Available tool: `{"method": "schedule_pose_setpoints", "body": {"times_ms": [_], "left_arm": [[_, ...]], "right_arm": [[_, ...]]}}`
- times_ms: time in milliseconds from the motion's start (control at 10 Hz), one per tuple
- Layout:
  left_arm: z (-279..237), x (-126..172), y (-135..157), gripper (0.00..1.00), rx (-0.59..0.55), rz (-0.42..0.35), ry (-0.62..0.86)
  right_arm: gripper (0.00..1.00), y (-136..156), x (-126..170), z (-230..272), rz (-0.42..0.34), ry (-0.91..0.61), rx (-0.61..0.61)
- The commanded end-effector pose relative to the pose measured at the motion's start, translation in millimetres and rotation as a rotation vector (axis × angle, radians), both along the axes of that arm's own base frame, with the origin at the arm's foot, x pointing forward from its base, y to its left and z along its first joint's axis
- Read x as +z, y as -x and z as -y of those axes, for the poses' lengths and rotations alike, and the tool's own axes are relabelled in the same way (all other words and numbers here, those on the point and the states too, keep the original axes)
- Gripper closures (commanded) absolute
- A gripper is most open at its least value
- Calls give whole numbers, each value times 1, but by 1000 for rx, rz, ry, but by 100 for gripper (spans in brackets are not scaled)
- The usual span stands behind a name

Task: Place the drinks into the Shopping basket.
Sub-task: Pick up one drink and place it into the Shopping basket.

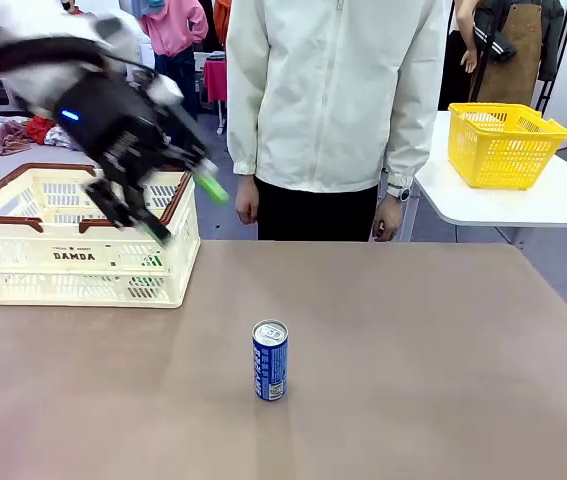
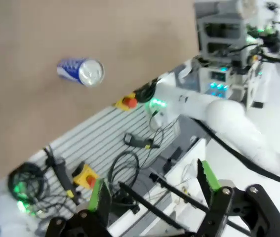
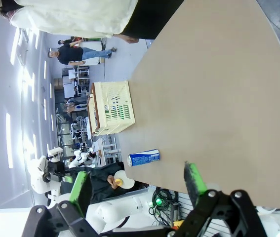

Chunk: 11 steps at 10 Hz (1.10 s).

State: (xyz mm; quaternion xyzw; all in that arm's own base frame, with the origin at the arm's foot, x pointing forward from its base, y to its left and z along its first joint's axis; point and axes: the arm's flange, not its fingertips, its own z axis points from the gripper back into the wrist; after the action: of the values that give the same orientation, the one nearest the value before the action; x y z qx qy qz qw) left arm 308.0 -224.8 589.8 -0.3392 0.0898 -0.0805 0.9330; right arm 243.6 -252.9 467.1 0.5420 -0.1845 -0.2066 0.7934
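A blue can (image 1: 270, 360) with white lettering and a silver top stands upright alone in the middle of the brown table. It also shows in the left wrist view (image 2: 80, 71) and the right wrist view (image 3: 143, 157). The cream Shopping basket (image 1: 33, 255) marked DAMDA sits at the table's far left; something green shows through its lattice at the right end. My left gripper (image 1: 181, 208), blurred, hangs open over the basket's right end with nothing between its green pads (image 2: 152, 190). My right gripper (image 3: 137, 182) is open and empty, well off the table's edge.
A person in a white jacket (image 1: 333, 90) stands at the table's far edge, hands down at their sides. A yellow basket (image 1: 505, 145) rests on a separate white table at the back right. Cables and control boxes (image 2: 85, 175) lie beyond the robot's side of the table.
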Motion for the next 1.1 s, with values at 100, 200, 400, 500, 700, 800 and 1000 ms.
{"method": "schedule_pose_setpoints", "body": {"times_ms": [100, 200, 400, 500, 700, 800, 1000], "left_arm": [[12, 19, -4, 7, -184, -213, -36], [35, -11, 12, 7, -32, -50, -71], [35, -11, 12, 7, -32, -50, -71], [35, -11, 12, 7, -32, -50, -71], [37, -6, 5, 7, -50, -60, -61], [70, -9, 23, 7, 17, -5, -235], [129, -25, 49, 7, 14, 165, -475]], "right_arm": [[0, 1, 0, 1, 19, 3, 5], [0, 1, 0, 1, 19, 3, 5], [0, 1, 0, 1, 19, 3, 5], [0, 1, 0, 1, 19, 3, 5], [0, 1, 0, 1, 19, 3, 5], [0, 1, 0, 1, 19, 3, 5], [0, 1, 0, 1, 19, 3, 5]]}}
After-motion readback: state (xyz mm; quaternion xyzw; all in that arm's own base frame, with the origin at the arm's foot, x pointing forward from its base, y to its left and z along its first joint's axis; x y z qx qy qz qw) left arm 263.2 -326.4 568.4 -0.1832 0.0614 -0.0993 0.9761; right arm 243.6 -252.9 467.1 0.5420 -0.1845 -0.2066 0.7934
